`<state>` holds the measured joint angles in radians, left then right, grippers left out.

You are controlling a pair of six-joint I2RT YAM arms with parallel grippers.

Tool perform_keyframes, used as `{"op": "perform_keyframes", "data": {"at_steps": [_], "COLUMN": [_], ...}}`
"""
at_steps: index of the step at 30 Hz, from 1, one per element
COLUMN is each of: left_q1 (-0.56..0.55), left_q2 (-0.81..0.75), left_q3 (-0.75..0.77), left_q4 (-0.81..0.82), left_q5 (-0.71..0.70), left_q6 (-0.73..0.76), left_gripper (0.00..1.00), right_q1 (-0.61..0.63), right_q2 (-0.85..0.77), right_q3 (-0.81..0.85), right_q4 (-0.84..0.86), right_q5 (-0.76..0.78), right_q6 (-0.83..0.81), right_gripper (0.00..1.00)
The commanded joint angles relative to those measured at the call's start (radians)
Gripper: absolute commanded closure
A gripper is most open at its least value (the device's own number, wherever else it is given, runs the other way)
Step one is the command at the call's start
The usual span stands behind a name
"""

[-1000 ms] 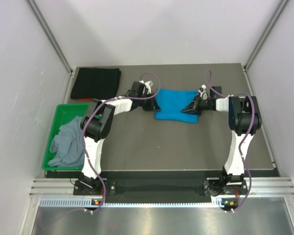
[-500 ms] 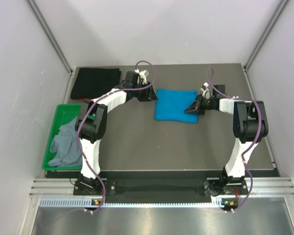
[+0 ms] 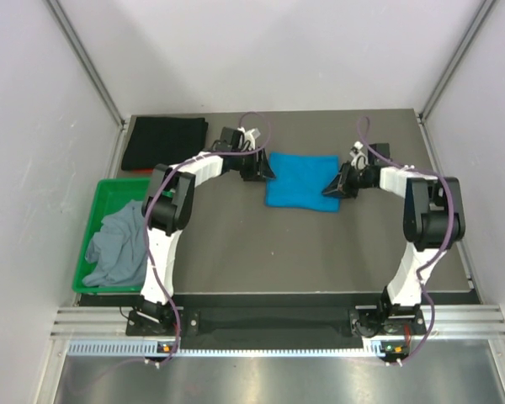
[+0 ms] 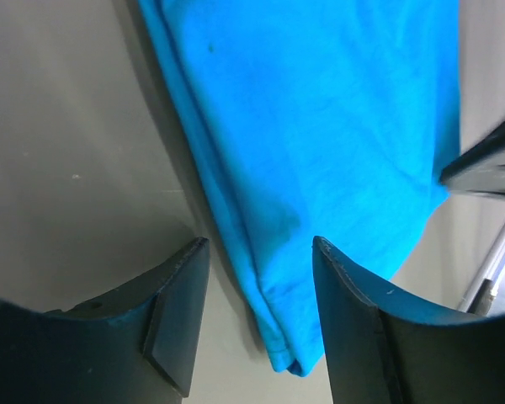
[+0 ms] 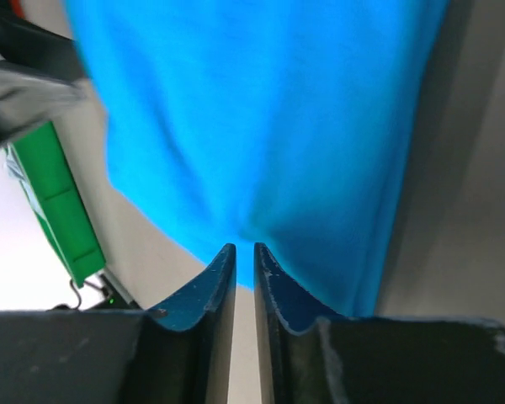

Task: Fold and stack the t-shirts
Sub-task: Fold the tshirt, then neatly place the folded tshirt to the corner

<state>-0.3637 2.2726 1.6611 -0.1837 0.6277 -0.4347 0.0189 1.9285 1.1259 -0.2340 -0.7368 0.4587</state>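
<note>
1. Left gripper [image 3: 266,169]: fingers spread wide (the wrist view shows this best). The left hem of the blue t-shirt [image 3: 299,179] lies in the gap between them, and neither pad visibly presses the cloth.
2. Right gripper [image 3: 328,190]: fingers drawn almost together, with only a thin slit left. The tips sit at the shirt's right edge, toward its near corner. Whether any cloth is pinched, I cannot tell.
3. Blue t-shirt: folded into a flat rectangle on the table [image 3: 278,252], about midway along the far edge, between the two grippers.
4. Black t-shirt [image 3: 162,143]: folded flat in the far-left corner.
5. Green bin [image 3: 91,220]: against the left edge, toward the near corner. A crumpled grey t-shirt [image 3: 118,246] lies in it.
</note>
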Motion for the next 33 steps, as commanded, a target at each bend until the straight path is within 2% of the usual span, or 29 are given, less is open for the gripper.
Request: {"op": "perform_keyframes", "data": {"at_steps": [1,7,14,20,24,25,28,31,33], "left_q1": [0.002,0.000,-0.023,-0.052,-0.066,-0.067,-0.075,-0.078,-0.078], "left_q2": [0.017,0.068,0.140,0.153,0.165,0.171,0.176,0.141,0.102], "left_q3": [0.032,0.051,0.157,0.164,0.167,0.180,0.213,0.229,0.250], "left_q4": [0.015,0.046,-0.023,-0.034,-0.034,-0.037,-0.071,-0.104,-0.185], "left_q5": [0.009,0.006,-0.054,-0.120,-0.138,-0.147,-0.181,-0.187,-0.252], "left_q6": [0.014,-0.007,-0.018,-0.052,-0.078,-0.085,-0.102,-0.090,-0.020], "left_gripper": [0.42,0.41,0.44,0.49,0.62,0.74,1.00,1.00,1.00], "right_q1": [0.015,0.042,0.055,0.064,0.069,0.069,0.070,0.070,0.072], "right_q2": [-0.157,-0.229,-0.284,-0.333,-0.358,-0.362,-0.365,-0.358,-0.364], "right_q3": [0.018,0.021,0.009,0.005,0.000,0.000,-0.008,-0.009,-0.020], "right_q4": [-0.005,-0.007,-0.002,0.009,0.001,-0.004,-0.004,-0.019,-0.019], "right_q5": [0.057,0.060,0.065,0.062,0.060,0.059,0.057,0.065,0.070], "right_q6": [-0.029,-0.008,0.009,0.028,0.014,0.012,0.011,0.002,0.000], "right_gripper": [0.83,0.79,0.79,0.78,0.78,0.78,0.79,0.80,0.80]}}
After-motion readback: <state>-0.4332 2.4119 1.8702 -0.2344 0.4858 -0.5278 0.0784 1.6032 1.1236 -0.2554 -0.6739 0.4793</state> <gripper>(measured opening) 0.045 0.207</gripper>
